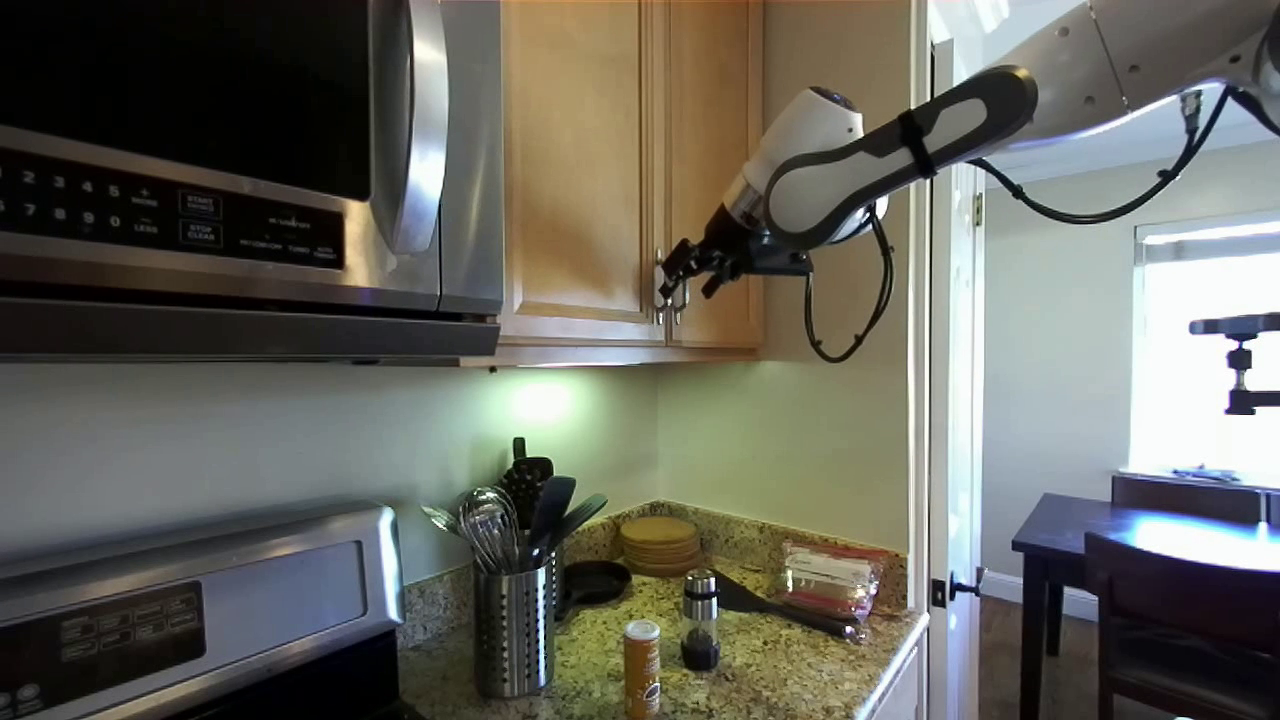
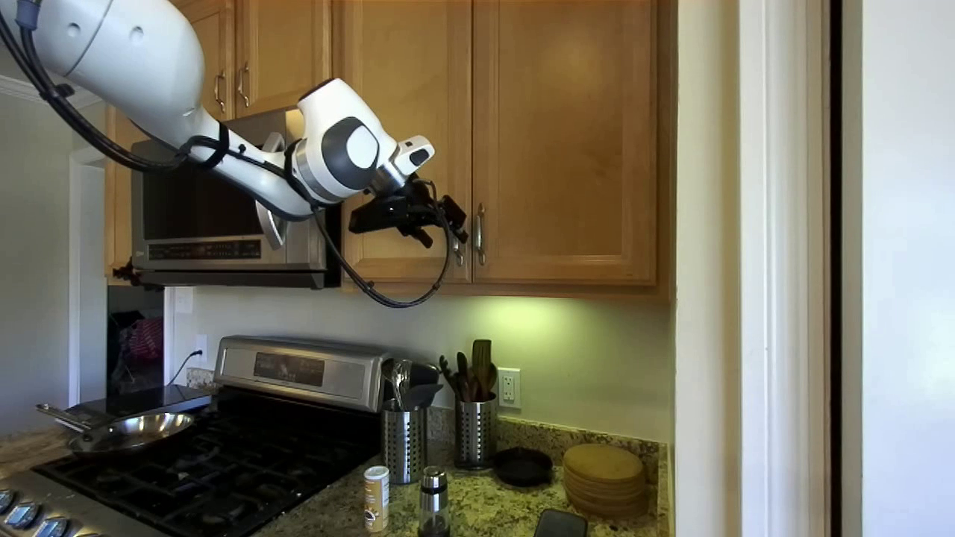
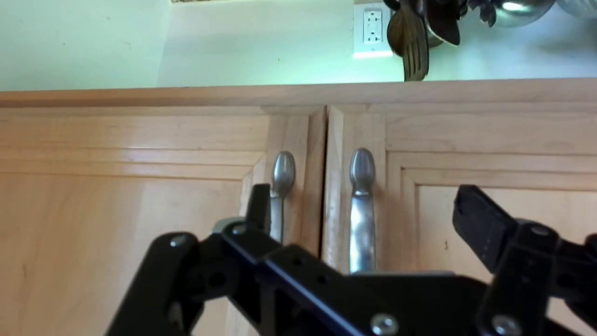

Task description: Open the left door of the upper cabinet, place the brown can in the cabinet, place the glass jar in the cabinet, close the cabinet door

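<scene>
The upper cabinet point(image 2: 565, 142) has both tall doors closed. Its left door point(image 1: 575, 160) carries a silver handle point(image 3: 363, 214), which in the inverted wrist view lies between my spread fingers. My gripper point(image 3: 364, 195) is open and holds nothing. One of its fingers point(image 3: 259, 205) overlaps the right door's handle point(image 3: 282, 172) in that view; whether it touches is unclear. In an exterior view the gripper point(image 1: 690, 282) is close in front of the handles. Down on the counter, the brown can point(image 1: 642, 670) with a white lid stands upright beside the glass jar point(image 1: 700, 620), silver-topped with dark contents.
A steel microwave point(image 1: 220, 150) hangs left of the cabinet. Below are a ribbed utensil holder point(image 1: 514, 630), another such holder point(image 2: 475, 432), a small black pan point(image 2: 523, 467), stacked round brown discs point(image 1: 660, 545), a black spatula point(image 1: 790, 608) and a plastic packet point(image 1: 830, 580).
</scene>
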`<state>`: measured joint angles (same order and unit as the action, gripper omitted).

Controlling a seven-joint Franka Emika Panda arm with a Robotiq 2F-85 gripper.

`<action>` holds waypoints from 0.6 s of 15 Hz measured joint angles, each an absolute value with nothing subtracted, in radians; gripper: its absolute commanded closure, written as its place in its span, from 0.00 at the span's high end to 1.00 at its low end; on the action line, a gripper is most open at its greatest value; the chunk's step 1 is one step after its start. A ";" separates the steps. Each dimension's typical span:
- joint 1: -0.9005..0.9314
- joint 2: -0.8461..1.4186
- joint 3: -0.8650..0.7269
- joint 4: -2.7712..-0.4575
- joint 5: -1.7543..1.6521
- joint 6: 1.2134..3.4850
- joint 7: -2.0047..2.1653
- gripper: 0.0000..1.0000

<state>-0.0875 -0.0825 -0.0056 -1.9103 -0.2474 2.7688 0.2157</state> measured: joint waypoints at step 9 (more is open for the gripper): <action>-0.086 -0.040 0.002 -1.869 -0.134 2.786 0.243 0.73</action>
